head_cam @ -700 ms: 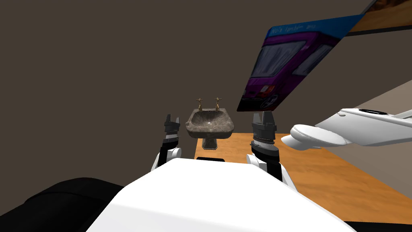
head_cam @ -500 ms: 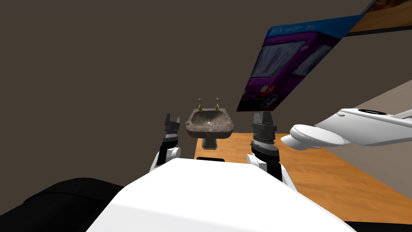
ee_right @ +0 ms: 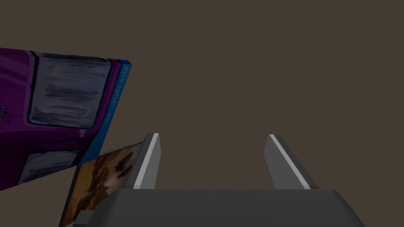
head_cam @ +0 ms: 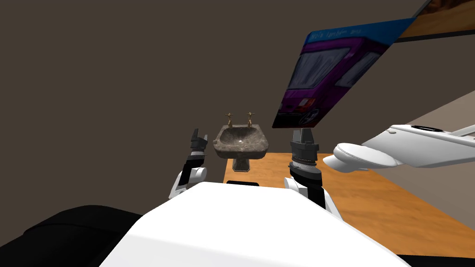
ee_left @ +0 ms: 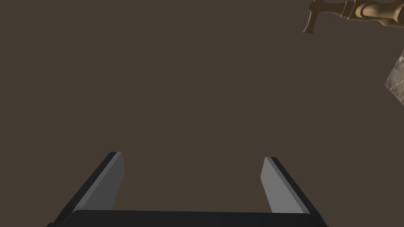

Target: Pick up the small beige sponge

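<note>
— How are the left gripper's (head_cam: 198, 137) fingers (ee_left: 106, 185)?
— Wide apart, holding nothing. The right gripper (head_cam: 304, 134) is the same.
— What is near them?
— A dark stone sink (head_cam: 241, 141) with brown taps (head_cam: 229, 118) sits between them. A purple bus picture (head_cam: 334, 74) is by the right one.
— And the sponge?
— I cannot tell where it is.

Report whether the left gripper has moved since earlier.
Yes, slightly: the left gripper now leans toward the sink, its forearm swung outward away from it.
</note>
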Tool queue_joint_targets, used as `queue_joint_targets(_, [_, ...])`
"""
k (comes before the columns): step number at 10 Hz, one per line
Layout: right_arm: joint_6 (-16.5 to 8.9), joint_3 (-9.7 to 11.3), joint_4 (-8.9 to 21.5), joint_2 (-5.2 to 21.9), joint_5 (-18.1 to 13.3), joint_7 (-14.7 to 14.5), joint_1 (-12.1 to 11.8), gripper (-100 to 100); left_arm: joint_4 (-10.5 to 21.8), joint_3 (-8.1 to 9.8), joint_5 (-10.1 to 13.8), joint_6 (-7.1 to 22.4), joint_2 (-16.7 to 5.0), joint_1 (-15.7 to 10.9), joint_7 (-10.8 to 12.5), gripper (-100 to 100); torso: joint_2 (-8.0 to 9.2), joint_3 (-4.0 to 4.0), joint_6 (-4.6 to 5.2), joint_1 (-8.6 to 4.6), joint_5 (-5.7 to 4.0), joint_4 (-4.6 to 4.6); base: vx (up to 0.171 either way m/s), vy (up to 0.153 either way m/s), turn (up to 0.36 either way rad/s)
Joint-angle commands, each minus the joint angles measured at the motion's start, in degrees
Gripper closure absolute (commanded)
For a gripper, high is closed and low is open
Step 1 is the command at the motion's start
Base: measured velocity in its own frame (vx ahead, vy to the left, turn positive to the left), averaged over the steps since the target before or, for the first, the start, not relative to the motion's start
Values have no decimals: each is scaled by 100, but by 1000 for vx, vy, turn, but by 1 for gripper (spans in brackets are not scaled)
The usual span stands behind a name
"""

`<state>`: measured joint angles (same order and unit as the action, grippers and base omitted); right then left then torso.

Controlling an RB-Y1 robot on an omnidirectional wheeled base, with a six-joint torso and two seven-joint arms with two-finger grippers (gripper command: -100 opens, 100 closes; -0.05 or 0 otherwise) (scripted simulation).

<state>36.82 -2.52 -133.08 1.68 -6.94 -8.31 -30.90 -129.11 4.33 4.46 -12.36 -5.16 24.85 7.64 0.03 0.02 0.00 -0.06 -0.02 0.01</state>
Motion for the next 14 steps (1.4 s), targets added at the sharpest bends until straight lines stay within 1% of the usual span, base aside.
queue_joint_targets(1, [0,0,0,0,0,0,0,0,-20,59,34,286,-79,-99,-43,-100,0,0,0,0,0,0,-7,-12,1])
queue_joint_targets(2, [0,0,0,0,0,0,0,0,-20,59,34,311,-79,-99,-43,-100,-1,0,0,2,0,0,-4,-10,0])
queue_joint_targets(3, [0,0,0,0,0,0,0,0,-47,111,65,530,-142,-189,-80,-100,-2,-1,0,3,1,0,-6,-13,1])
queue_joint_targets(4, [0,0,0,0,0,0,0,0,-47,111,65,579,-142,-189,-80,-100,-2,-1,0,2,1,0,-6,-11,0])
queue_joint_targets(5, [0,0,0,0,0,0,0,0,-76,166,98,797,-203,-285,-116,-100,-1,-1,0,2,1,0,-6,-14,1])
queue_joint_targets(6, [0,0,0,0,0,0,0,0,-76,166,98,868,-203,-285,-116,-100,-2,-1,0,1,0,0,-4,-10,1])
queue_joint_targets(7, [0,0,0,0,0,0,0,0,-108,223,134,1076,-262,-386,-152,-100,-2,-1,0,3,1,0,-6,-10,2])
queue_joint_targets(8, [0,0,0,0,0,0,0,0,-108,223,134,1177,-262,-386,-152,-100,-2,-1,0,3,1,0,-5,-9,0])
queue_joint_targets(9, [0,0,0,0,0,0,0,0,-142,280,171,1372,-318,-490,-186,-100,-2,-1,0,3,1,-1,-5,-10,1])
queue_joint_targets(10, [0,0,0,0,0,0,0,0,-142,280,171,1508,-318,-490,-186,-100,-2,-1,0,3,1,0,-3,-9,0])
queue_joint_targets(11, [0,0,0,0,0,0,0,0,-177,338,211,1682,-372,-596,-220,-100,-2,-1,0,3,1,-1,-1,-10,1])
queue_joint_targets(12, [0,0,0,0,0,0,0,0,-177,338,211,1846,-372,-596,-220,-100,-3,-2,0,3,1,-1,1,-8,-1])
queue_joint_targets(13, [0,0,0,0,0,0,0,0,-213,395,253,2029,-423,-704,-251,-100,-4,-2,0,3,1,-1,2,-9,-1])
queue_joint_targets(14, [0,0,0,0,0,0,0,0,-213,395,253,2203,-423,-704,-251,-100,-4,-3,0,3,1,-1,3,-6,-1])
